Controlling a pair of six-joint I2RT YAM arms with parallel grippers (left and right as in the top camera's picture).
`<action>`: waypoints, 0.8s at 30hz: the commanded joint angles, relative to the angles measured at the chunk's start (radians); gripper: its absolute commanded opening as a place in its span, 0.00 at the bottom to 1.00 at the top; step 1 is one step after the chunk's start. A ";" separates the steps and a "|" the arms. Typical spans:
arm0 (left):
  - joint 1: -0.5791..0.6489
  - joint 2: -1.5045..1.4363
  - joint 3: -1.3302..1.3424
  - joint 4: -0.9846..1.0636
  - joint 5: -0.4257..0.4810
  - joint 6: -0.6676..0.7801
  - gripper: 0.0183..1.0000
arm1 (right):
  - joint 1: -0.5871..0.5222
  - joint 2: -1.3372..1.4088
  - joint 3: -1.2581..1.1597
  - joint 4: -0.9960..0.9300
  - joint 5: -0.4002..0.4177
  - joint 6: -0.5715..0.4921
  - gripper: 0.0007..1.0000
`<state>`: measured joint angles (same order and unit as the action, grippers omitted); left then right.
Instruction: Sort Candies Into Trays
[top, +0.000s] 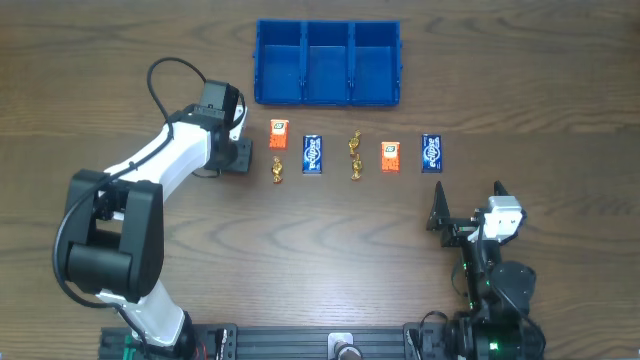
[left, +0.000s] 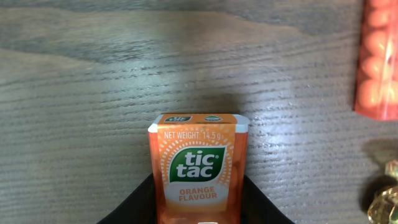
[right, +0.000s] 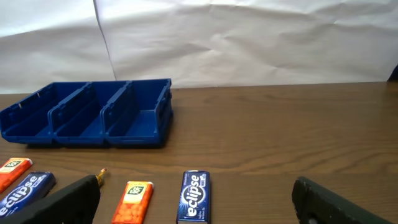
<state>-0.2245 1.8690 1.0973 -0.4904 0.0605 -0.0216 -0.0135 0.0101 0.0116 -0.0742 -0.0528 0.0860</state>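
The left wrist view shows the left gripper (left: 199, 214) closed to the width of an orange mint box (left: 199, 168), one dark finger against each side. Whether the box rests on the table (left: 74, 93) cannot be told. A second orange box (left: 376, 62) and a gold candy (left: 385, 199) lie near it. The top view places this gripper left of the candy row, below the blue tray (top: 328, 98). The right wrist view shows the right gripper (right: 199, 202) wide open and holding nothing, facing a blue pack (right: 194, 196).
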 joint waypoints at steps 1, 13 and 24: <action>0.000 -0.021 0.018 -0.003 -0.004 -0.039 0.28 | 0.002 -0.008 -0.004 -0.003 -0.001 -0.013 1.00; -0.088 -0.318 0.168 -0.012 -0.150 -0.171 0.13 | 0.002 -0.008 -0.004 -0.003 -0.001 -0.013 1.00; -0.182 -0.035 0.677 -0.084 -0.271 -0.178 0.17 | 0.002 -0.008 -0.004 -0.003 -0.001 -0.013 1.00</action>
<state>-0.4095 1.6817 1.6562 -0.5358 -0.1699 -0.1802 -0.0135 0.0101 0.0116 -0.0738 -0.0528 0.0860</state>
